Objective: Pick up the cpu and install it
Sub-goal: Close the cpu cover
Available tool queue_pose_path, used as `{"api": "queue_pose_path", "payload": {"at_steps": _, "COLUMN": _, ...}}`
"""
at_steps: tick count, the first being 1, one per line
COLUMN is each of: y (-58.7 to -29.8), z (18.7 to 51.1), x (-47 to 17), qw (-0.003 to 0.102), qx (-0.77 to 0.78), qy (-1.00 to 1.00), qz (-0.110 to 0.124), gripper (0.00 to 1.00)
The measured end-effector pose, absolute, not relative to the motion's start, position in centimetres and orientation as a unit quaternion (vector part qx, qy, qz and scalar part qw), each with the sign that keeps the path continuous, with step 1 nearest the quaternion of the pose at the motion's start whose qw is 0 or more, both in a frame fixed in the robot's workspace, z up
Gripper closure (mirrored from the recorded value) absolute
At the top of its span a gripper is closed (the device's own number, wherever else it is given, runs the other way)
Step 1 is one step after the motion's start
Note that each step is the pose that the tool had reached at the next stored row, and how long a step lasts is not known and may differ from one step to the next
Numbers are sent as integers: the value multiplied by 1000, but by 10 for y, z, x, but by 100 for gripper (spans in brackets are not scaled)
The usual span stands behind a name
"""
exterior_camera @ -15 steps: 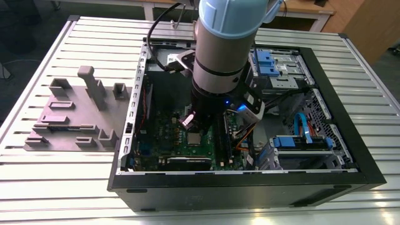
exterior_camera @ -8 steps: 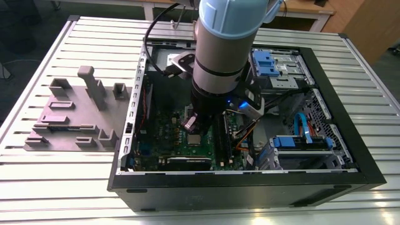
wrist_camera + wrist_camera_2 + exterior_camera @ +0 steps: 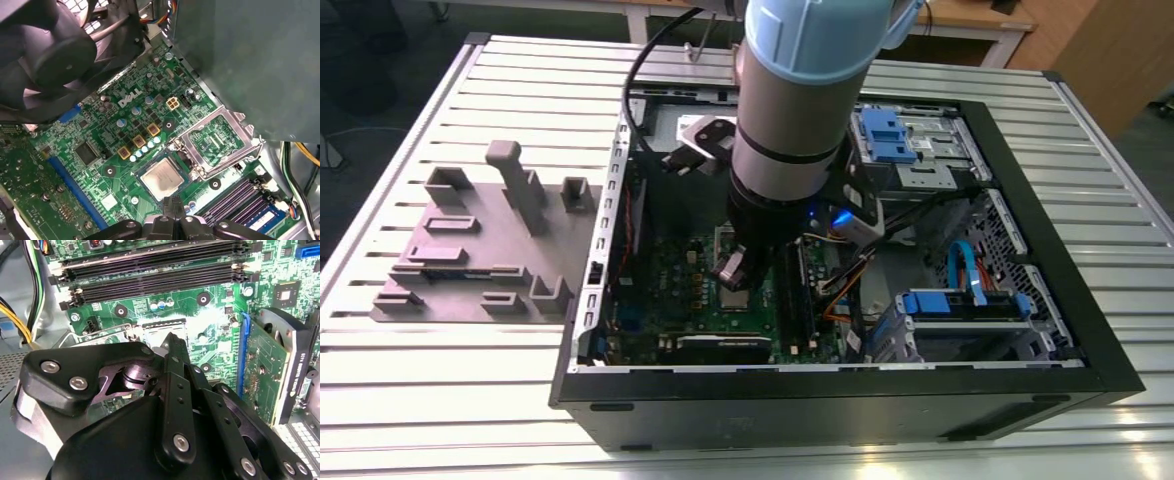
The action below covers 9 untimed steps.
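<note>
Starting at the exterior view's left, the grey fixture tray (image 3: pixel 467 250) sits on the slatted table (image 3: pixel 440 400), right beside the open PC case (image 3: pixel 854 395). In the middle, the arm reaches down into the case over the motherboard (image 3: pixel 667 290). The blue drive cages (image 3: pixel 961 305) are off at the exterior view's right.

In the first wrist view the cpu (image 3: pixel 162 178) lies flat in its socket, with the hinged metal frame (image 3: pixel 216 140) flipped open just beside it. The gripper (image 3: pixel 173 209) looks pinched narrow, tips together with nothing between them, right by the chip's edge. We can't tell if it's touching.

We'd call this the seating stage. To do it well, we'd want all 4 corners level in the socket and 0 sideways drag from the tips, since socket contacts probably bend easily. Any touch should be light, straight down and clear of the open frame.
</note>
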State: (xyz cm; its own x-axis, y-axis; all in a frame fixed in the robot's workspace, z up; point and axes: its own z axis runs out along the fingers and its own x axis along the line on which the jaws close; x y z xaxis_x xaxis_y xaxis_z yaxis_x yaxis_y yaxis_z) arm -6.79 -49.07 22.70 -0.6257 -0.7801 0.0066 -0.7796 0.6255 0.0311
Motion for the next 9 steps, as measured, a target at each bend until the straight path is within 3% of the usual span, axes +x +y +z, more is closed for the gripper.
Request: {"api": "queue_pose_path", "payload": {"at_steps": 9, "y": -483, "z": 226, "x": -64, "qw": 9, "qx": 440, "qy": -898, "qz": -13, "gripper": 89}}
